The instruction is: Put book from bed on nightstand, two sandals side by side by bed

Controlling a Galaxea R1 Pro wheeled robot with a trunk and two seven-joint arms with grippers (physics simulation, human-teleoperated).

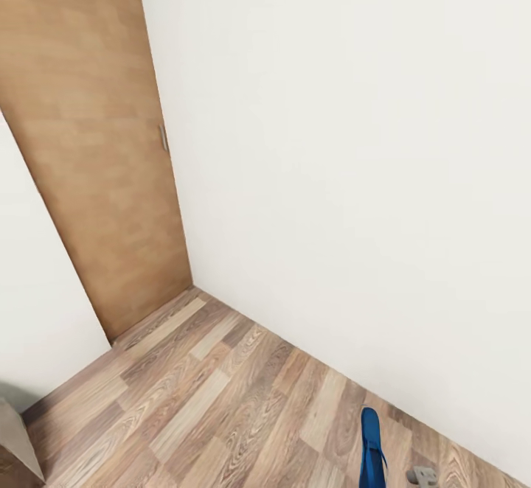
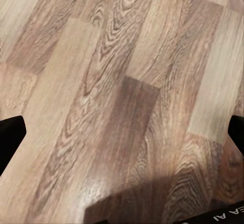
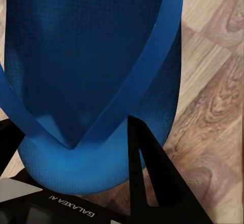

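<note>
**Sandal in my right tool, bed out of sight**

Closest to me, my right tool (image 3: 76,183) is closed on one blue sandal (image 3: 91,56). Its toe end sits between my fingers (image 3: 147,178), and the sole runs straight away from the tool along the line of the fingers, strap side facing my wrist camera. From the head, the same sandal (image 1: 372,451) pokes up near the bottom edge of the picture, held above the floor (image 1: 221,399), its long axis pointing toward the white wall (image 1: 354,141).

My left tool (image 2: 122,127) hangs over bare planks with its fingers spread wide and nothing between them.

Farther off, floor meets wall in a corner, with a brown door (image 1: 88,141) to the left. Since I see no bed, I judge I must turn the base before setting this sandal down.
</note>
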